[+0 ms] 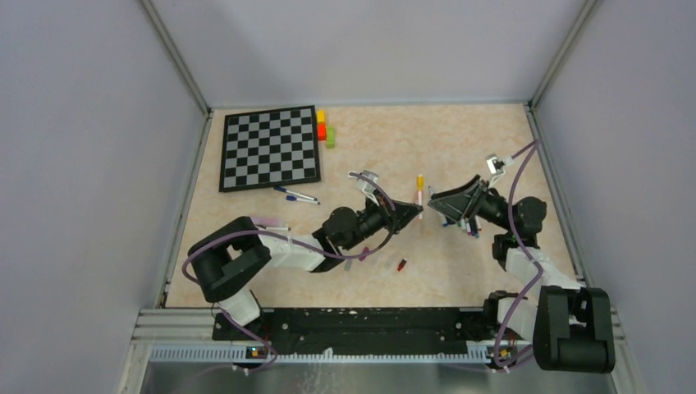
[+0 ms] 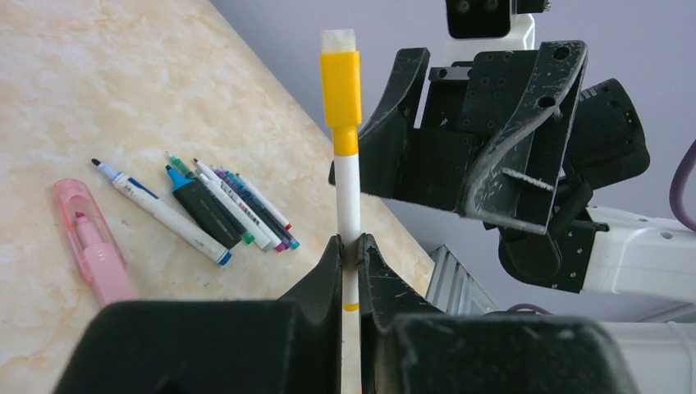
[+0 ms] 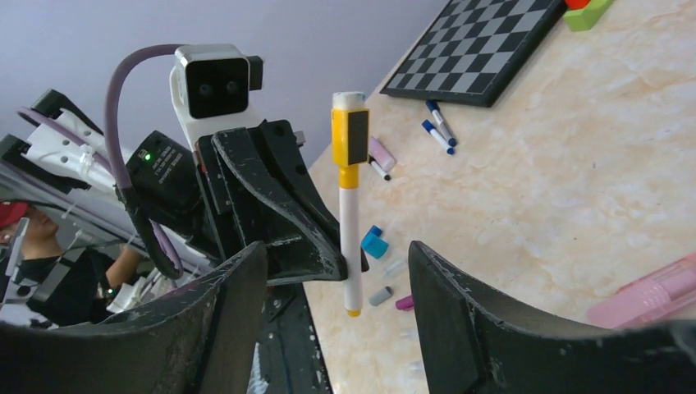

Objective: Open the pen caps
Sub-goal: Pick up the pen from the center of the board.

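My left gripper [image 2: 350,246] is shut on the white barrel of a pen [image 2: 349,197] and holds it upright above the table. Its yellow cap [image 2: 340,90] sits on the pen's upper end. In the top view the pen [image 1: 419,193] stands between the two grippers. My right gripper [image 3: 335,250] is open, its fingers still short of the pen [image 3: 351,238], below the cap [image 3: 349,139]. Loose blue [image 3: 375,244], grey [image 3: 380,296] and magenta [image 3: 404,303] caps lie on the table below. A red cap [image 1: 401,265] lies nearer the bases.
A bunch of pens [image 2: 230,205] lies on the table under the right arm, and a pink highlighter beneath the held pen. Two blue-ended pens [image 1: 295,195] lie by the chessboard [image 1: 271,148]. Yellow, red and green blocks [image 1: 322,127] stand at its right edge.
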